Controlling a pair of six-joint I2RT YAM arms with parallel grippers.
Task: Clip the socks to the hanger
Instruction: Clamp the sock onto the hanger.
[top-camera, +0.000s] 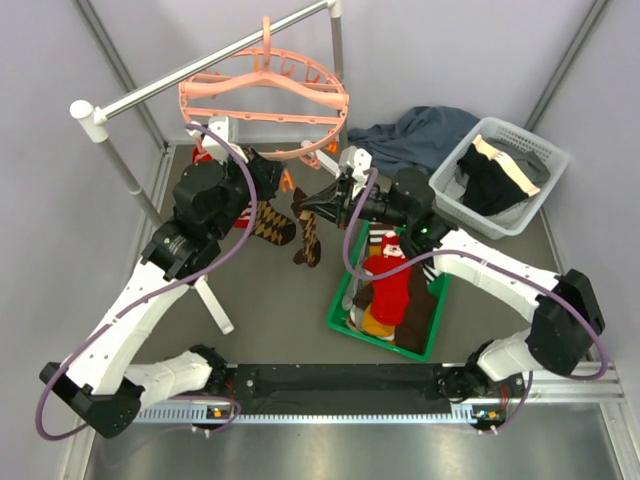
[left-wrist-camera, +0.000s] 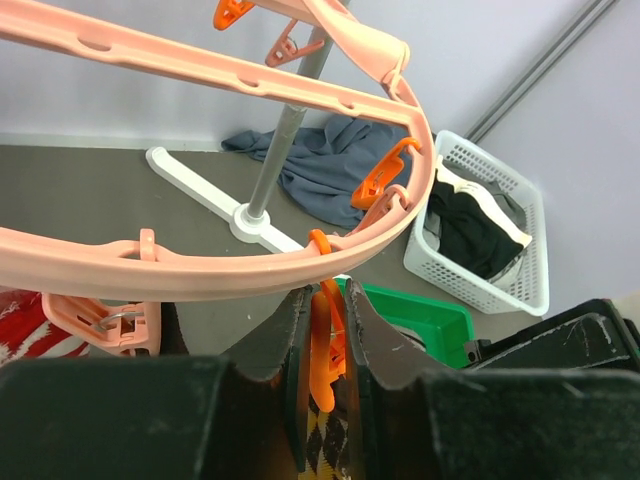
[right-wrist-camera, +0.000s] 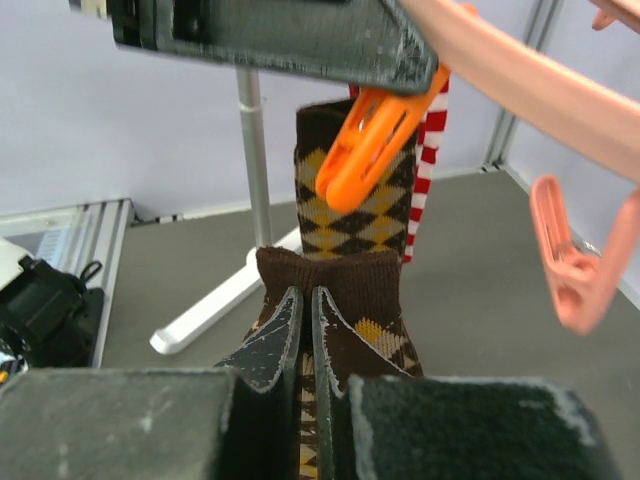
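The salmon-pink ring hanger (top-camera: 265, 100) hangs from the grey rail. My left gripper (left-wrist-camera: 325, 295) is shut on an orange clip (left-wrist-camera: 330, 335) under the ring's rim (left-wrist-camera: 200, 270); in the top view it (top-camera: 283, 180) is just below the ring. My right gripper (right-wrist-camera: 306, 295) is shut on the brown cuff of an argyle sock (right-wrist-camera: 345, 295) and holds it up just below that clip (right-wrist-camera: 375, 140). This sock dangles in the top view (top-camera: 308, 240). A second argyle sock (right-wrist-camera: 355, 215) and a red-and-white striped sock (right-wrist-camera: 432, 150) hang behind.
A green bin (top-camera: 345, 300) with red, brown and mustard socks sits on the floor at the right. A white basket (top-camera: 520, 140) of dark garments and a blue-grey cloth (top-camera: 420, 135) lie at the far right. The rail's white foot (top-camera: 215, 305) runs between the arms.
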